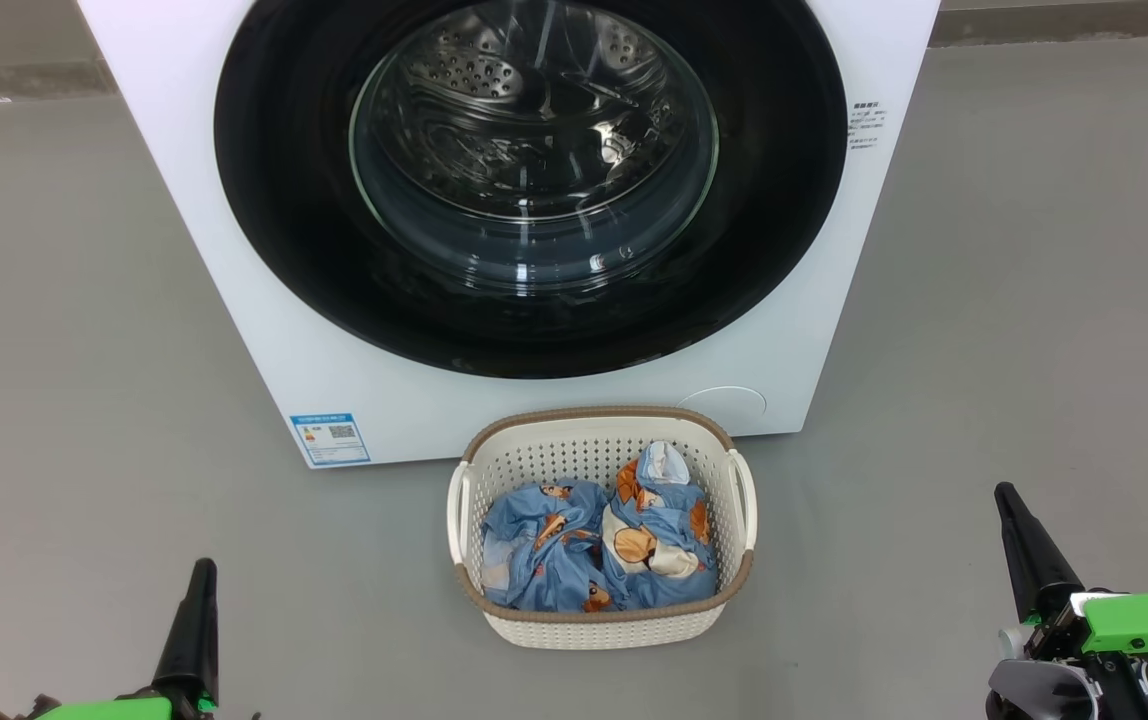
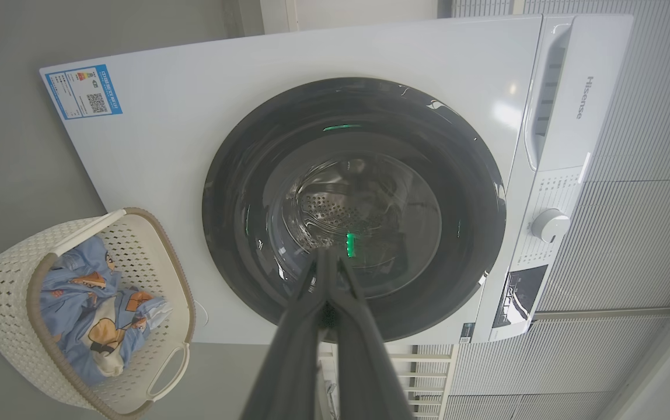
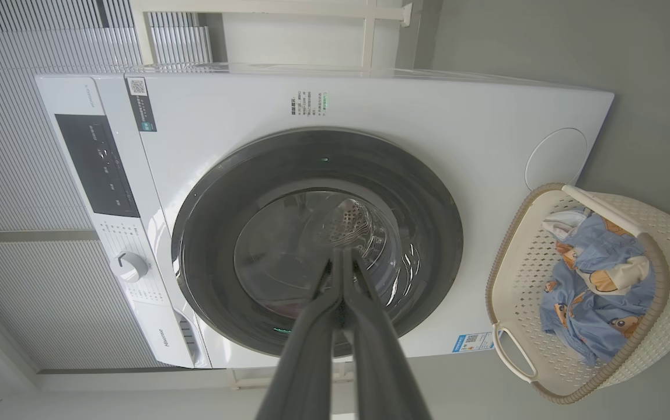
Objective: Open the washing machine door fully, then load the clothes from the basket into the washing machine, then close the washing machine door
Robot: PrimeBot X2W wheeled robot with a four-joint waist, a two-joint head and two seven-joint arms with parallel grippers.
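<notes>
The white washing machine (image 1: 234, 300) stands ahead with its round black-rimmed door (image 1: 314, 250) shut flat against the front; the steel drum shows through the glass. On the floor before it sits the cream basket (image 1: 599, 625) holding the light blue printed clothes (image 1: 599, 550). My left gripper (image 1: 202, 572) is low at the left, shut, well clear of the basket. My right gripper (image 1: 1004, 492) is low at the right, also shut and empty. Both wrist views look along closed fingers, left (image 2: 328, 252) and right (image 3: 342, 252), toward the door (image 2: 241, 175) (image 3: 206, 233) and basket (image 2: 2, 291) (image 3: 667, 233).
Grey floor (image 1: 64, 400) spreads on both sides of the machine and around the basket. A control panel with a dial (image 2: 550, 224) sits at the machine's top. A ribbed grey wall (image 3: 20, 175) stands behind it.
</notes>
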